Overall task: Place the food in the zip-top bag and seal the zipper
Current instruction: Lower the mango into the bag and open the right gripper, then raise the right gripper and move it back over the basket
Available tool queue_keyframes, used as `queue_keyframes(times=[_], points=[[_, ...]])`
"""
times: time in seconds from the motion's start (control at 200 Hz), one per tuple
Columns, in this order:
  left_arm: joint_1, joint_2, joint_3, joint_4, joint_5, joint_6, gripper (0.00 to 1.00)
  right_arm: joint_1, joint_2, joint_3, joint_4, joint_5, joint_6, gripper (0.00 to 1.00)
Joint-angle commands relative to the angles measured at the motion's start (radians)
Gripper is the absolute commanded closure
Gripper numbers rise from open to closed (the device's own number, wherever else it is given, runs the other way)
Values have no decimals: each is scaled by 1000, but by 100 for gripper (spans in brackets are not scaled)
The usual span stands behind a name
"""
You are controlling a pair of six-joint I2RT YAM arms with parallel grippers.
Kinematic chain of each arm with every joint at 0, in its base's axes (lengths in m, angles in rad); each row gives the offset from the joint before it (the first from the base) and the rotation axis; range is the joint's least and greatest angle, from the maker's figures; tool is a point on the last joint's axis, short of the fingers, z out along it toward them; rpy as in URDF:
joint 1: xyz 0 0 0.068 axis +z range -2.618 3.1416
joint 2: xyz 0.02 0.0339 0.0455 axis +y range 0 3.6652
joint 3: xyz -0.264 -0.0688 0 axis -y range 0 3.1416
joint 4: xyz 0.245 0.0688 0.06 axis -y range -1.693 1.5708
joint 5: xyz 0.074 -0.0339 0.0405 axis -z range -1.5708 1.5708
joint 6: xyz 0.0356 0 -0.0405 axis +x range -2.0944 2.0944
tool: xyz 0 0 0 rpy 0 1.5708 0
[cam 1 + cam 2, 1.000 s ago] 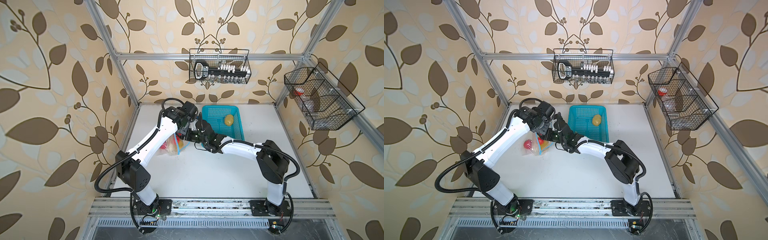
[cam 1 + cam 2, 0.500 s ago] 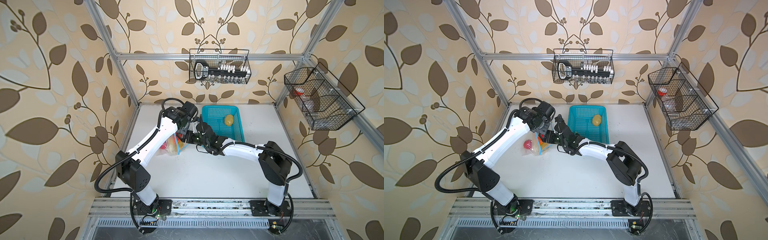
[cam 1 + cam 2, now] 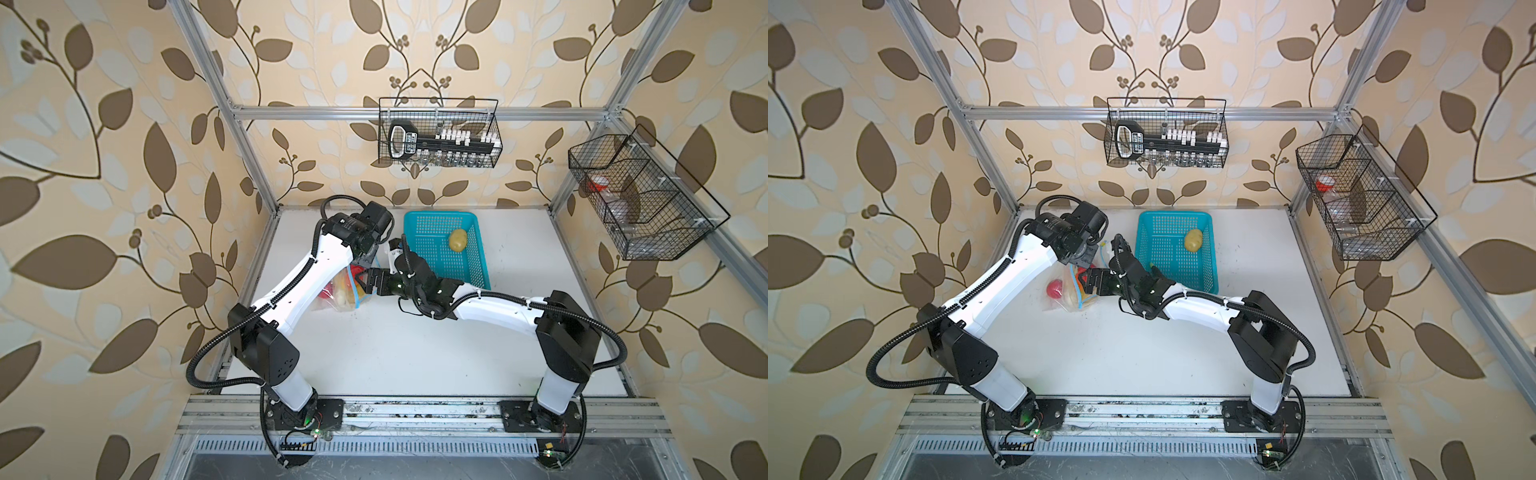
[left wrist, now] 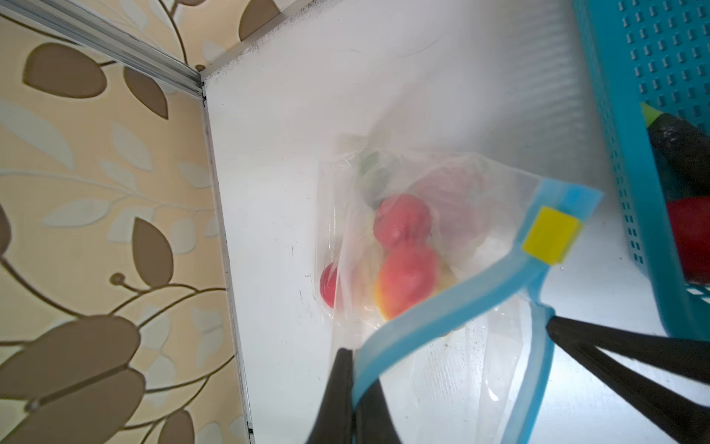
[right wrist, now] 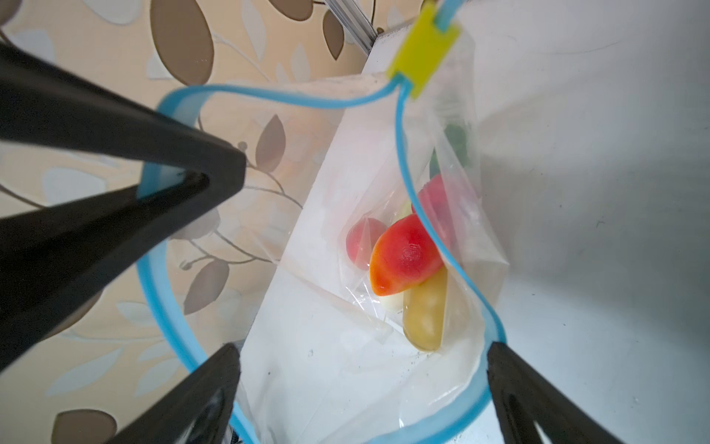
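Observation:
The clear zip-top bag (image 3: 338, 293) (image 3: 1067, 296) lies left of the basket, its mouth held up. My left gripper (image 4: 355, 351) is shut on one side of the light-blue zipper (image 4: 442, 303), away from the yellow slider (image 4: 551, 236). My right gripper (image 5: 363, 357) (image 3: 365, 280) stands open at the bag's mouth with nothing between its fingers. Inside the bag lie an orange-red pepper (image 5: 403, 255), a yellow potato (image 5: 424, 311) and red tomatoes (image 4: 401, 221). A second potato (image 3: 458, 240) rests in the basket, along with a dark eggplant (image 4: 680, 153) and a red piece (image 4: 687, 238).
The turquoise perforated basket (image 3: 478, 253) (image 3: 1212, 257) stands at the back, just right of both grippers. Black wire racks hang on the back wall (image 3: 440, 133) and the right wall (image 3: 640, 199). The left wall and frame post run close behind the bag.
My right gripper's jaws have spread wide at the bag's mouth, and that arm has shifted slightly to the right and front. The left gripper keeps its hold on the zipper.

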Motion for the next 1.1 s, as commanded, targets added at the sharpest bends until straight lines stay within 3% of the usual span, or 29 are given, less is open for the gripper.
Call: queue_keyframes(times=[0.0, 0.615, 0.9, 1.095], points=[[7, -26, 3, -1, -18, -16, 100, 5, -58, -34, 3, 49, -15, 0], [9, -24, 7, -3, -18, -17, 100, 11, -153, -45, -155, 234, -30, 0], [10, -33, -2, 3, -23, -15, 100, 8, -120, 117, -399, 364, -66, 0], [13, -37, 0, 1, -14, -17, 100, 9, -131, 136, -462, 490, -8, 0]])
